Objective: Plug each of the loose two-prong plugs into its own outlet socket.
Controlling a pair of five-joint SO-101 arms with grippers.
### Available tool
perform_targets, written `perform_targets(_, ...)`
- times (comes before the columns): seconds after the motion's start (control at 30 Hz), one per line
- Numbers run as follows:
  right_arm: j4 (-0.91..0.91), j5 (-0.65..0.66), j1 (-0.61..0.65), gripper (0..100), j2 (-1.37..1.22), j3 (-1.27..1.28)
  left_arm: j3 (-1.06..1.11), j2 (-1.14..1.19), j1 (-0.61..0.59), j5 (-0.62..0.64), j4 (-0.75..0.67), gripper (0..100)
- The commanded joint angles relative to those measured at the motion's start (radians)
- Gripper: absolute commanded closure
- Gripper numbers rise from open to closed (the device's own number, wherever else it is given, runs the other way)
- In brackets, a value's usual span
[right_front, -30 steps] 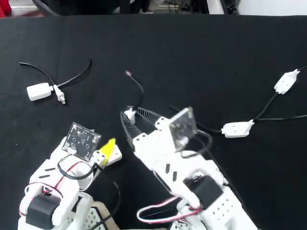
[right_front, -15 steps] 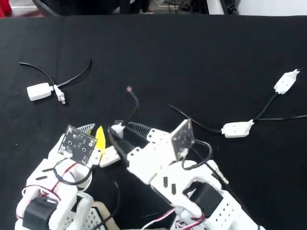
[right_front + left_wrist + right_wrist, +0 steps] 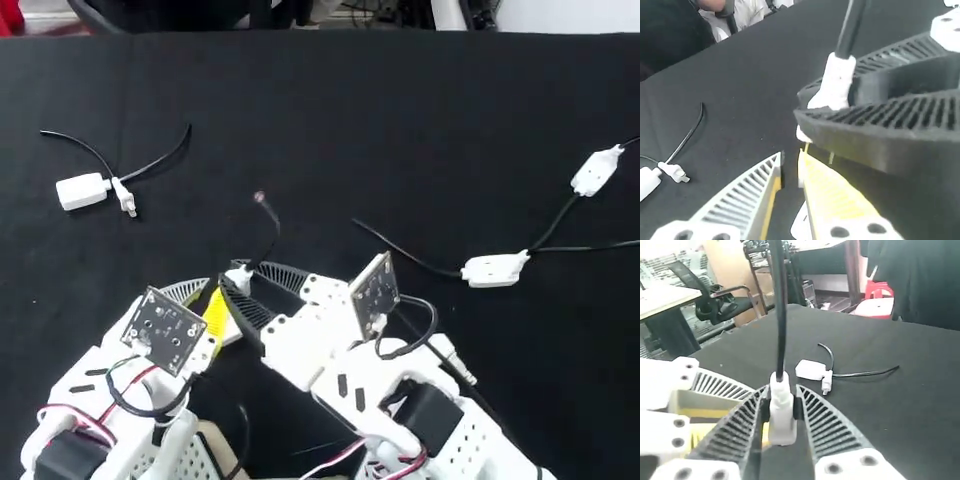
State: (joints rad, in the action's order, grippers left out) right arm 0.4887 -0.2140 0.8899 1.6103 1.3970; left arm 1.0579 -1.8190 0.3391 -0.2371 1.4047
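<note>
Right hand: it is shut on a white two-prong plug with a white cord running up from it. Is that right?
One detail is off: the cord is black, not white. The right wrist view shows the right hand shut on the white two-prong plug, with a black cord running up from it.

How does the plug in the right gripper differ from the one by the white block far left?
The held plug is clamped in the right gripper; the loose plug lies free. The held plug is near the left gripper; the loose plug is beside the white block. Both are white with black cords.
</note>
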Motion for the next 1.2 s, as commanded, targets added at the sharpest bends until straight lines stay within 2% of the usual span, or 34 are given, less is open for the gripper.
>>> perform_targets(0.0,0.012,-0.009,0.034,98.7,0.010,-0.005,0.002,-0.005,0.012,0.011,-0.035,93)
perform_targets(0.4,0.037,-0.009,0.037,98.7,0.010,-0.012,0.001,-0.006,-0.001,0.035,-0.049,93)
perform_targets(0.57,0.052,-0.006,0.037,98.7,0.010,-0.015,0.002,-0.006,-0.113,0.066,-0.092,93)
perform_targets(0.83,0.060,-0.002,0.029,98.7,0.010,-0.022,0.002,-0.006,-0.113,0.060,-0.080,93)
perform_targets(1.03,0.118,-0.002,-0.061,98.7,-0.058,-0.099,-0.021,-0.006,-0.073,-0.035,0.000,93)
perform_targets(1.17,0.133,0.002,-0.080,98.7,-0.262,-0.188,-0.051,-0.006,-0.153,-0.146,0.051,93)
